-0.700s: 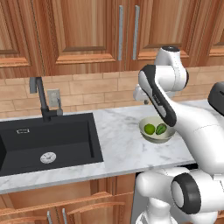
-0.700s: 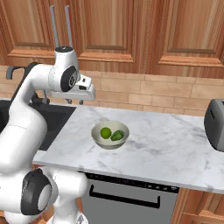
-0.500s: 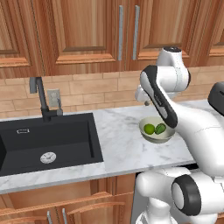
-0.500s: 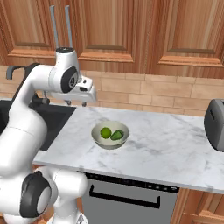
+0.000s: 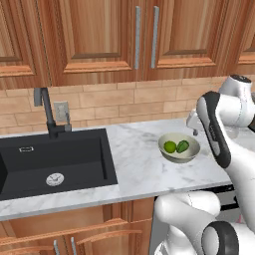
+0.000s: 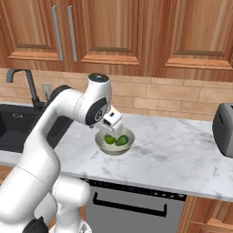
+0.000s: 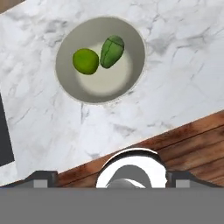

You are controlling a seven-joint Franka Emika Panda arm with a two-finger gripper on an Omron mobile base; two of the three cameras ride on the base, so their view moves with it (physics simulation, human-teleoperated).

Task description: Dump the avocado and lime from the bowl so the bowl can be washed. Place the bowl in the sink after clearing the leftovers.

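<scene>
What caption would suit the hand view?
Looking down on the bowl holding the lime and avocado on the marble counter.

So the bowl (image 6: 114, 142) is sitting on the marble bench (image 6: 173, 154), roughly mid-bench, with the lime (image 6: 109, 139) and the avocado (image 6: 121, 140) lying side by side inside it, lime on the left. The end effector (image 6: 110, 124) is hanging well above the counter, toward the bowl's near side, can't tell how its fingers are standing. The black sink (image 6: 13, 125) is sitting off to the left with its faucet (image 6: 27, 84) rising behind it. A grey toaster (image 6: 224, 129) is poking in at the right edge.
</scene>
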